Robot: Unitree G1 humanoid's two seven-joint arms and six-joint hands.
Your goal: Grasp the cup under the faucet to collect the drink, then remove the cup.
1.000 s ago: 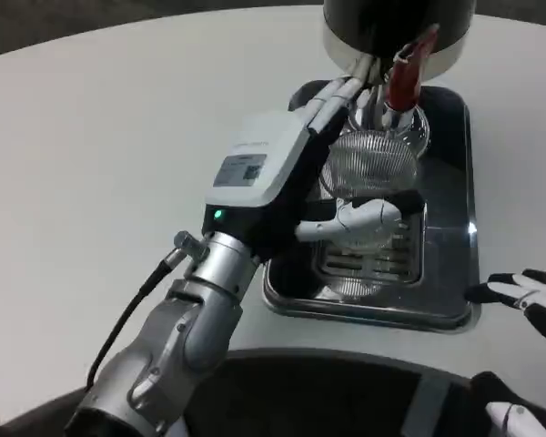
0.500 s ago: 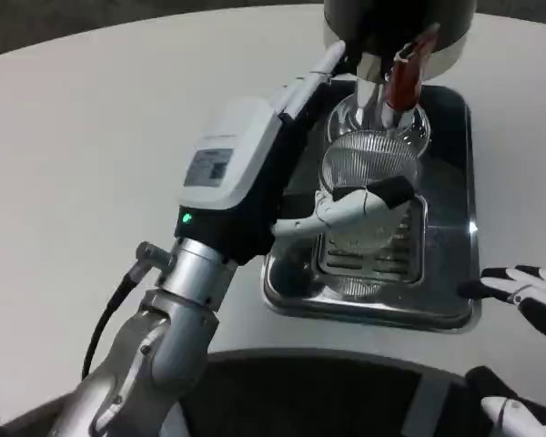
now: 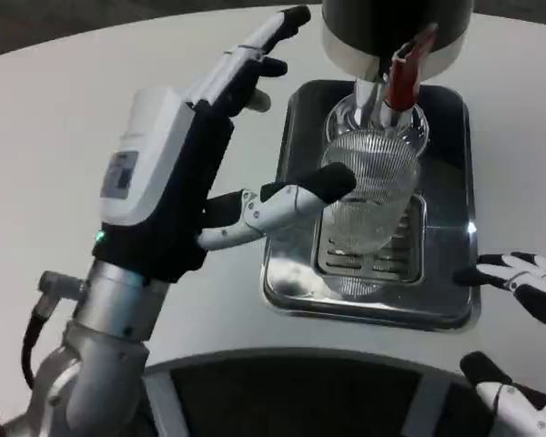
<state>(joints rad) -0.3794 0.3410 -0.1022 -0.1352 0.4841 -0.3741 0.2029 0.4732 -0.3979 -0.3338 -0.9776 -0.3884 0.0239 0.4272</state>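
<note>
A clear ribbed glass cup [image 3: 369, 191] stands upright on the drip tray [image 3: 296, 137], right under the dispenser's faucet with its red lever [image 3: 402, 73]. My left hand [image 3: 191, 159] hovers to the cup's left with its fingers spread wide. Its thumb reaches toward the cup's left wall, and I cannot tell whether it touches. Nothing is in this hand. My right hand [image 3: 528, 291] lies low at the right edge, beside the tray's front right corner, fingers apart and holding nothing.
The dark dispenser body [image 3: 396, 27] rises at the tray's back. A slotted grate [image 3: 369, 259] lies under the cup. White tabletop [image 3: 91, 100] spreads out to the left. A dark curved edge [image 3: 300, 391] runs along the bottom.
My left hand has let go of the cup and drawn back to the left, its fingers closing slightly. The cup stays under the faucet. The right hand has barely shifted.
</note>
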